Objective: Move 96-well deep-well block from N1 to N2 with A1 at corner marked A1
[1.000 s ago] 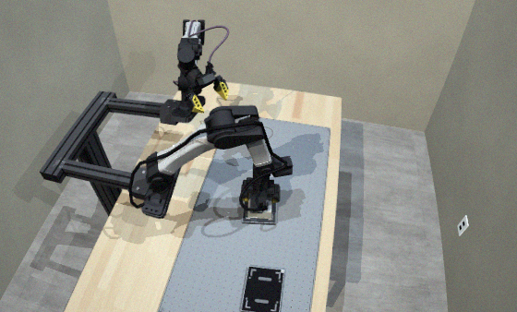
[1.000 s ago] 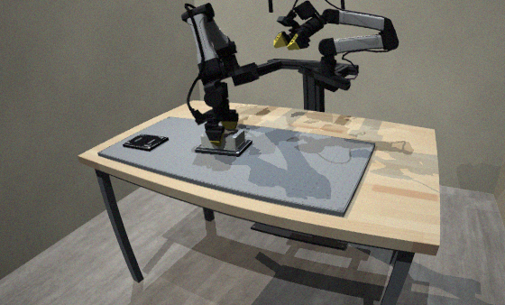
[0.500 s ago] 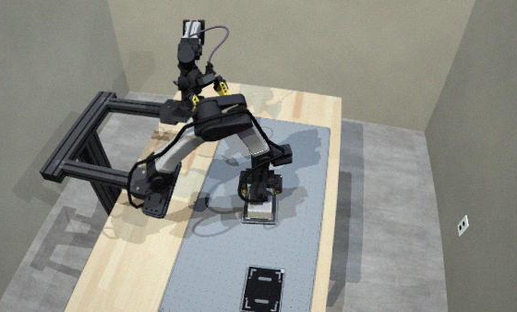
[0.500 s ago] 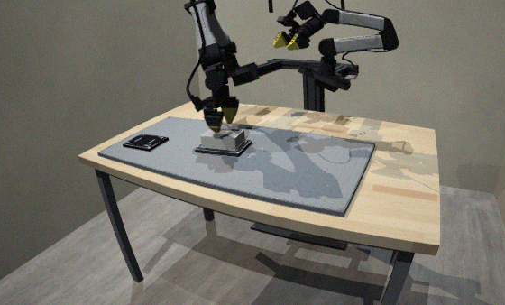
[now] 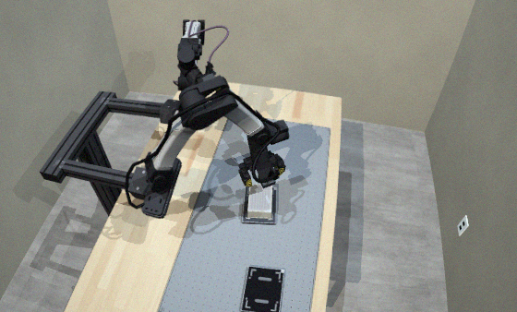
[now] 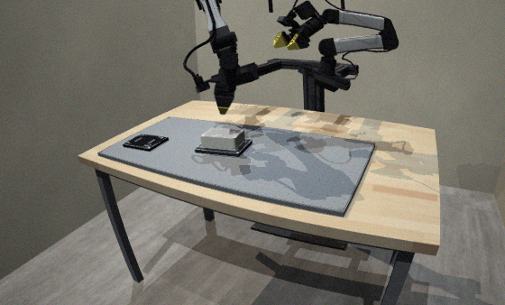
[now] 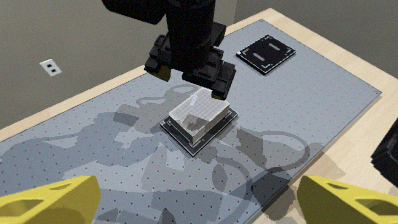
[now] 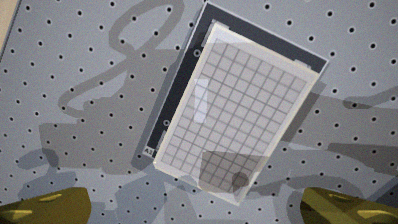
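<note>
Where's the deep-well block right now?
In the top view, the block sits on the upper nest, between the right hand and the bare lower nest.

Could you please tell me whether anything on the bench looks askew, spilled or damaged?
Nothing stands out. The deep-well block looks square with its nest, and the other nest lies flat. I see no spill or damage, though I can't confirm the block is fully seated.
</note>
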You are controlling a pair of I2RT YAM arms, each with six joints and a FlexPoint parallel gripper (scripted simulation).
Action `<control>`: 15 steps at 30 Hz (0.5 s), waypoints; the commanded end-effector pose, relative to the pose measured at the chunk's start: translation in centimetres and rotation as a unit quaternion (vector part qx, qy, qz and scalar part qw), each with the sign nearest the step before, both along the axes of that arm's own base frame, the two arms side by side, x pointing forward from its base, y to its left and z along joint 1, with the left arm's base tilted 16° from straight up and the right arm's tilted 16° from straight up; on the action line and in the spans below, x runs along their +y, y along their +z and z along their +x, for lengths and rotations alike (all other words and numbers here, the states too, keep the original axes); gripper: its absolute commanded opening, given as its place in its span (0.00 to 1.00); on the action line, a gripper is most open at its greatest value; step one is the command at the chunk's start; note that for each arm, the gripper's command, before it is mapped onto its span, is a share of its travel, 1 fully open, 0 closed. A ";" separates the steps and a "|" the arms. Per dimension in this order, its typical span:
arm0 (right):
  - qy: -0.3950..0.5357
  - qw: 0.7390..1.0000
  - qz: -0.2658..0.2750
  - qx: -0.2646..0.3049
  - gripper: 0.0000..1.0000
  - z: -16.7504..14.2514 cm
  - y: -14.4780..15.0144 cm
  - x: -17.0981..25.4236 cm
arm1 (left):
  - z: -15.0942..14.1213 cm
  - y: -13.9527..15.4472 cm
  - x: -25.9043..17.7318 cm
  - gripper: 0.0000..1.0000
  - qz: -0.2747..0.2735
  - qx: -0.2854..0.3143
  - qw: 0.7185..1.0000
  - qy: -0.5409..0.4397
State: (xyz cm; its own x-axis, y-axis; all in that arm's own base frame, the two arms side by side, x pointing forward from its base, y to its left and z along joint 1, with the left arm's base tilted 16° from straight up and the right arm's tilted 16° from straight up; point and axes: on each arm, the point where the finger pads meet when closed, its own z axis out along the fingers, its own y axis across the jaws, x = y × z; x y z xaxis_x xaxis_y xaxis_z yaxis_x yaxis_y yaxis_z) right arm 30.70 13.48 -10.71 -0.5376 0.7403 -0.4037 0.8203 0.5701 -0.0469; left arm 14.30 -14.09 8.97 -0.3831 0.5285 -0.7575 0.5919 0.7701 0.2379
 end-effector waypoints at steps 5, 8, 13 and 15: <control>0.233 0.968 -0.092 -0.012 1.00 -1.9 3.3 0.9 | 0.1 0.5 -0.4 1.00 -0.010 -0.004 1.000 0.000; 0.287 0.951 -0.112 -0.011 1.00 -3.0 3.8 1.2 | 0.1 0.5 -0.4 1.00 -0.010 -0.004 1.000 0.000; 0.308 0.944 -0.120 -0.010 1.00 -3.6 4.0 1.1 | 0.1 0.5 -0.4 1.00 -0.010 -0.004 1.000 0.000; 0.317 0.941 -0.122 -0.009 1.00 -4.0 4.1 1.2 | 0.1 0.5 -0.4 1.00 -0.010 -0.004 1.000 0.000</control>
State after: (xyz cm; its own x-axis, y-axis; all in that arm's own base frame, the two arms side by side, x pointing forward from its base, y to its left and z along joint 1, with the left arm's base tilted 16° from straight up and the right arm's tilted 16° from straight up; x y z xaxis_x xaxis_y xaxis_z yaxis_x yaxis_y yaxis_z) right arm 26.11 13.79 -7.72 -0.8378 0.2184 -0.5004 0.3843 0.8869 -0.2563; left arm 14.30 -14.09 8.97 -0.3831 0.5285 -0.7575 0.5919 0.7701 0.2379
